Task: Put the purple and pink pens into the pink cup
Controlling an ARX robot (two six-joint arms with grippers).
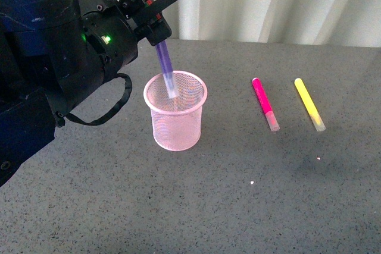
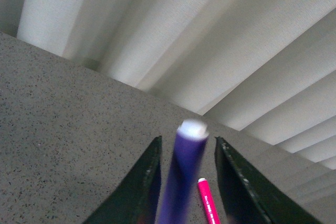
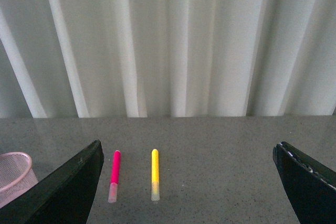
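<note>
Left arm (image 1: 53,57): black and bulky, filling the left edge of the front view, reaching over the table towards the cup; a loose black cable loop (image 1: 113,102) hanging under it.
Left gripper (image 1: 159,23): poised above the cup's rim, released. In the left wrist view both dark fingers (image 2: 144,182) spread wider than the pen, with a clear strip of table between the pen and the far finger.
Purple pen (image 1: 165,66): directly below the left gripper, steeply tilted. Upper end at the jaws, clear cap end down inside the cup's mouth, near the back of the rim. Blurred in the wrist view.
Pink cup (image 1: 175,130): upright on the table, left of centre, mesh walls see-through, only the purple pen's lower end inside.
Pink pen (image 1: 264,104): flat on the table, well right of the cup, outside it, clear cap towards the robot.
Yellow pen (image 1: 309,104): flat, just right of the pink pen, roughly parallel, not touching it.
Right gripper (image 3: 189,144): out of the front view. In its own wrist view, wide apart, nothing between the two fingers, pointing over the table at the pink and yellow pens.
Table (image 1: 238,194): grey, speckled.
Curtain (image 1: 268,4): pale, pleated, along the far edge.
</note>
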